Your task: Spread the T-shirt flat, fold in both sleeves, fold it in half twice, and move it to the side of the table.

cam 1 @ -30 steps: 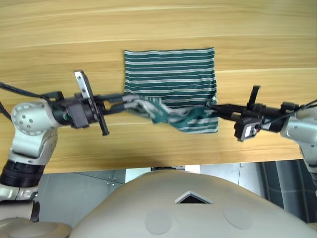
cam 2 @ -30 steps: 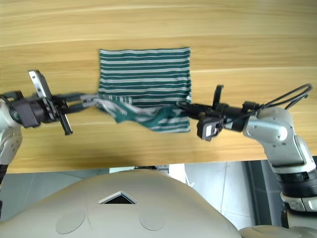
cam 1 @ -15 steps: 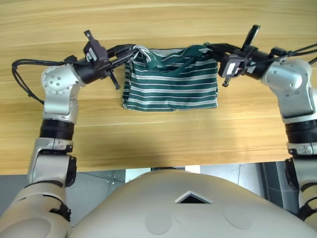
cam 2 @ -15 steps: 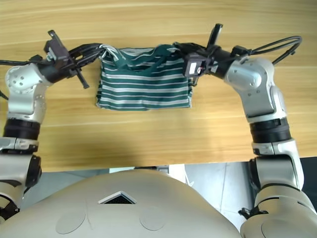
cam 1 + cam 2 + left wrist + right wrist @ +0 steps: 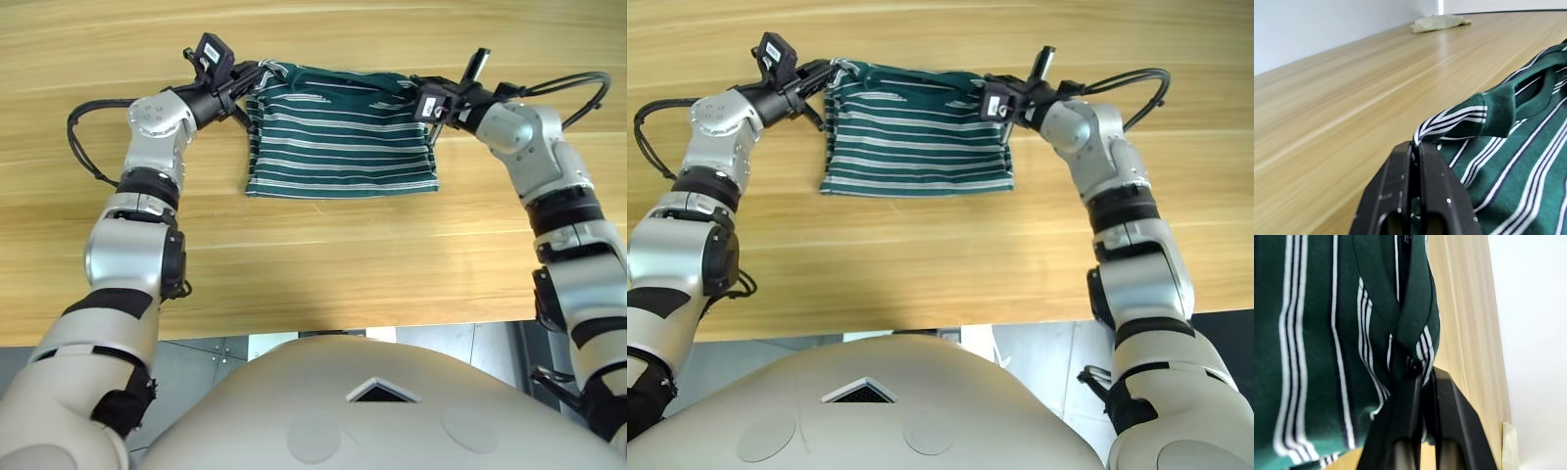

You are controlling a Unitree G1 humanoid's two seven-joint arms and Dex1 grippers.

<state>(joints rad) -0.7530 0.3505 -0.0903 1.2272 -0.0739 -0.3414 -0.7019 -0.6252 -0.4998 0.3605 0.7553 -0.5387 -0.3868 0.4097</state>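
The green T-shirt (image 5: pixel 338 137) with white stripes lies folded into a rectangle on the wooden table (image 5: pixel 313 255). My left gripper (image 5: pixel 257 70) is shut on the shirt's far left corner, and the left wrist view shows striped fabric (image 5: pixel 1488 147) pinched between the black fingers (image 5: pixel 1400 191). At the far right corner my right gripper (image 5: pixel 409 80) is shut on the cloth. In the right wrist view a bunched striped edge (image 5: pixel 1415 347) sits clamped at the fingertips (image 5: pixel 1418 396). The far edge of the shirt is slightly rumpled between the two grippers.
A pale crumpled cloth (image 5: pixel 1440 22) lies far off on the table near a white wall. Bare wood surrounds the shirt on all sides. The table's front edge (image 5: pixel 313 328) runs close to my body.
Both grippers have carried the shirt's near edge up and over to its far edge, folding it in half. The arms have stretched farther forward.
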